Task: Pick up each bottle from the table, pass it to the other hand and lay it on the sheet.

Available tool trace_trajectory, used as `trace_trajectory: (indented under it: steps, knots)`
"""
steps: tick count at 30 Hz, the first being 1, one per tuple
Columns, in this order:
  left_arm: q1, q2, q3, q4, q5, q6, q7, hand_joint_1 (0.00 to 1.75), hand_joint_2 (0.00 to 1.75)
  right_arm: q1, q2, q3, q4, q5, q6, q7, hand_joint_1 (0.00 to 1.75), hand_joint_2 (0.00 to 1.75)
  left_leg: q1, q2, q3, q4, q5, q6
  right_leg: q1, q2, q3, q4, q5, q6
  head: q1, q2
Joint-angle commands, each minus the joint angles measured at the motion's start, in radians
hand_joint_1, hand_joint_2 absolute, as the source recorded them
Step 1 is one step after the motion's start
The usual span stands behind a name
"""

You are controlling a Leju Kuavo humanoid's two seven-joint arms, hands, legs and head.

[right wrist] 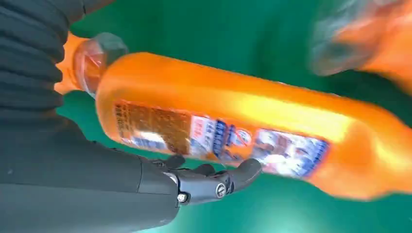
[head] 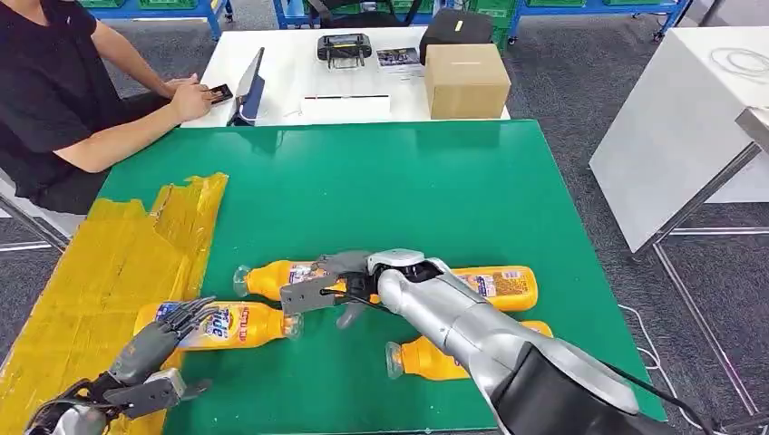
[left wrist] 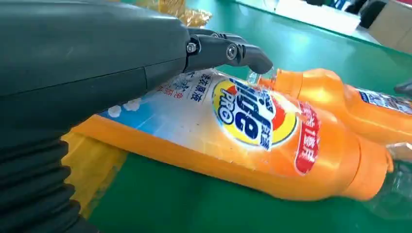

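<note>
Already the left hand [head: 159, 349] is resting its spread fingers on a bottle [head: 222, 323] lying half on the yellow sheet [head: 109, 272] at the tabletop's [head: 435, 190] near left edge. Likely it is lying still. Farther in, the right hand [head: 331, 285], fingers apart, is reaching over another bottle [head: 272, 278].

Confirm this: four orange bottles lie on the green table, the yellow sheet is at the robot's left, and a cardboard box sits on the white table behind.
Right on the bottle count: the head view shows four orange bottles on the green table. The yellow sheet at the robot's left and the cardboard box on the white table behind are right.
</note>
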Motion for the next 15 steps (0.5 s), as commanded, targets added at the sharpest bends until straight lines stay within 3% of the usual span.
trace_trajectory:
  steps: [1,11,15]
  knots:
    - [0.111,0.087,-0.071,-0.058,0.185,-0.030,0.016,0.00,0.00,-0.026,-0.011,0.162,0.145,0.042,-0.045,0.021,0.00,1.75,0.001,0.004,-0.004,-0.001,0.001,0.001,0.001,0.005,-0.005,-0.002,0.003,0.000,0.000,0.000]
    - [0.111,0.087,-0.071,-0.058,0.185,-0.030,0.016,0.00,0.00,-0.026,-0.011,0.162,0.145,0.042,-0.045,0.021,0.00,1.75,0.000,0.000,-0.007,-0.001,0.002,0.001,0.000,0.001,-0.008,-0.002,0.003,0.000,0.000,0.000]
    - [0.094,0.046,-0.117,-0.175,0.407,-0.010,0.016,0.00,0.00,-0.001,-0.014,0.175,0.177,0.080,-0.089,0.058,0.00,1.75,-0.001,-0.002,-0.005,0.000,0.001,0.001,-0.001,-0.002,-0.005,-0.002,0.001,0.000,0.000,0.000]
